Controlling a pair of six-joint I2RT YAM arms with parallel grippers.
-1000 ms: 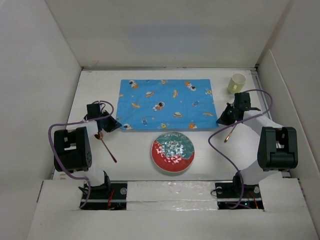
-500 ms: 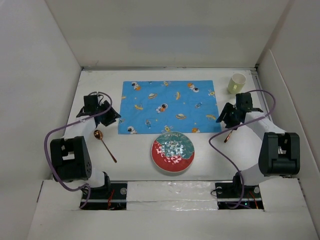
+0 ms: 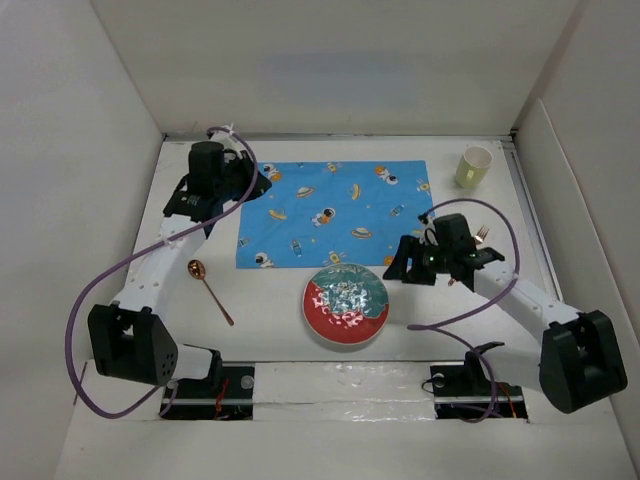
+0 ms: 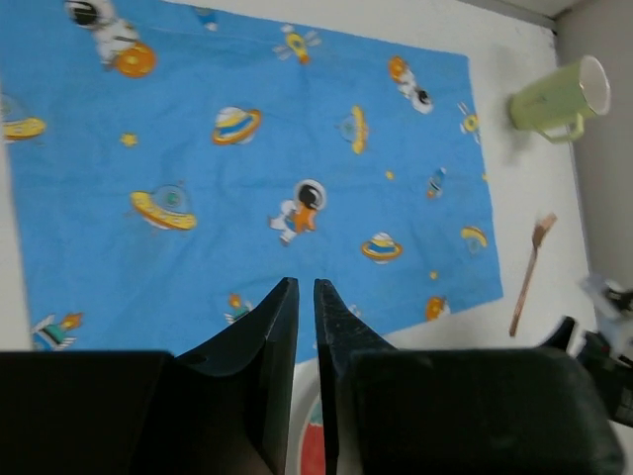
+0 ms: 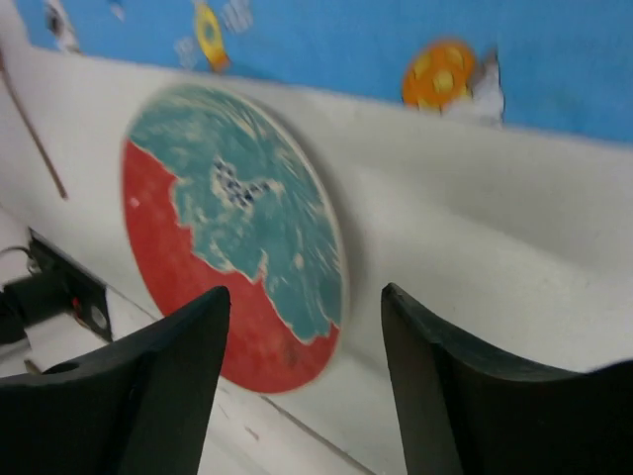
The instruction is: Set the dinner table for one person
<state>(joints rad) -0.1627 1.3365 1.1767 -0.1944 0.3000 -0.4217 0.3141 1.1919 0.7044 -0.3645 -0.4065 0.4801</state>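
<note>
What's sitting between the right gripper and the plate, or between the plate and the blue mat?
Nothing visible. The right gripper, jaws open, hangs just right of the plate, with only bare table between them. The plate's far rim stops just short of the blue mat, and no object lies on the white strip between the two.

White dinner table [image 3: 270, 300], blue patterned mat [image 3: 335, 210], red-and-teal plate [image 3: 346, 303] just beside it, green cup [image 3: 473, 166] far right, spoon [image 3: 210, 290] left, fork [image 4: 529, 272] right
</note>
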